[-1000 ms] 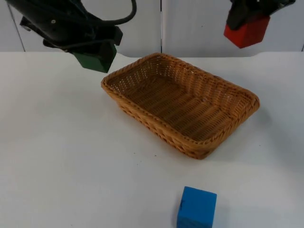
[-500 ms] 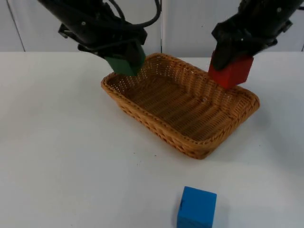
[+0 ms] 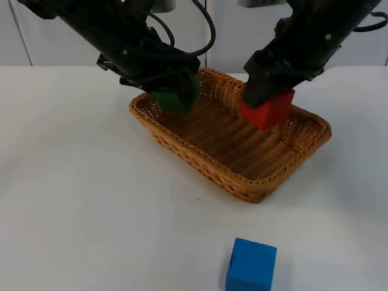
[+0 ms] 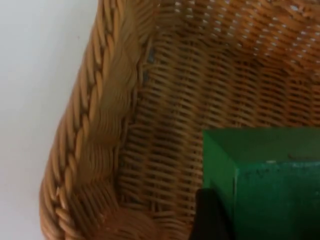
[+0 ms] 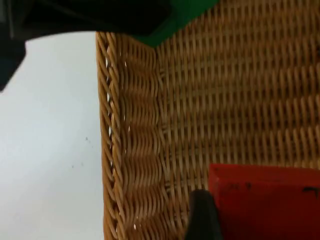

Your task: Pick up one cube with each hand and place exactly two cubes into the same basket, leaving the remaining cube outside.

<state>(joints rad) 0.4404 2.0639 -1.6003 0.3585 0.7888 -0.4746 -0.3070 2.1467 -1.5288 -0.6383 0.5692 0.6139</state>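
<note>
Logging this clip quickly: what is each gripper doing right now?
Left gripper: shut on the green cube, over the wicker basket.
Right gripper: shut on the red cube, over the same basket.

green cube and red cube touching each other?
Apart. The top view shows the green cube in the left gripper and the red cube in the right gripper, with bare basket weave between them.

Left tool [image 3: 177, 94] clamped and lowered, right tool [image 3: 267, 104] likewise, both arms reaching inward
</note>
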